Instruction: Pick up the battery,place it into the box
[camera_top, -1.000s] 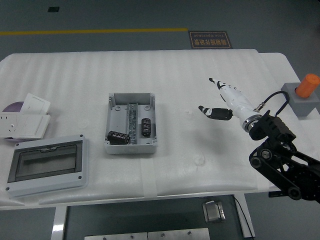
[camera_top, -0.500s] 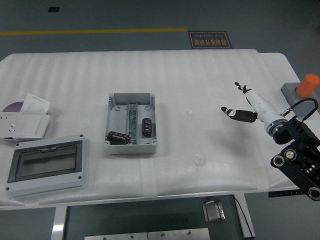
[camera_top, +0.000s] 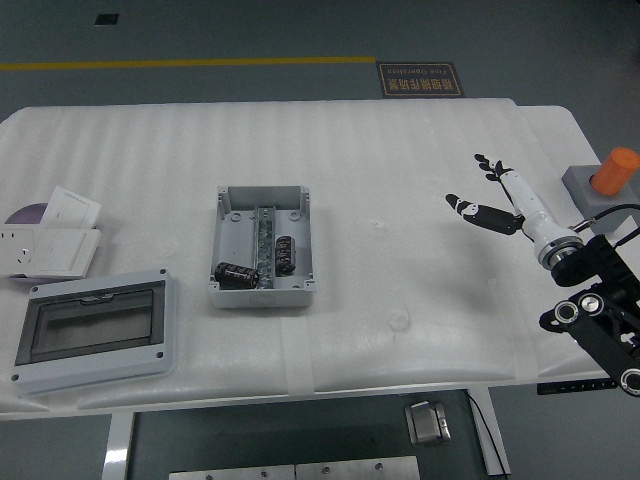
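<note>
— On the counter (camera_top: 400, 150), centre-left: grey box (camera_top: 262, 246), lid off, standing flat. Contents?

— Two black batteries. First battery (camera_top: 237, 272) lying in the near-left part of the box, on its side. Second battery (camera_top: 285, 253) lying right of the metal rail (camera_top: 264, 243) running down the middle. Both inside the walls, apart from each other.

— Right hand (camera_top: 490, 193)?

— Over the right part of the counter, well apart from the box. White, with black fingertips (camera_top: 463, 206). Fingers spread, thumb set off toward the left, nothing held. Black arm entering from the lower right corner.

— Left hand?

— Not visible.

— Remaining items?

— Near-left edge: grey cover with dark window (camera_top: 93, 331), lying flat, near the box but not touching. Far-left edge: white socket strip (camera_top: 48, 249) with a white plate (camera_top: 69, 208) resting against it, round purple item (camera_top: 27, 214) partly hidden behind. Right edge: grey block (camera_top: 598, 196) with orange cylinder (camera_top: 618, 168) standing on top, tilted. Black cable (camera_top: 612, 212) looping near the wrist.

— Floor beyond the counter?

— Yellow line (camera_top: 190, 64) and a dark sign (camera_top: 420, 78), print too small to read.
</note>
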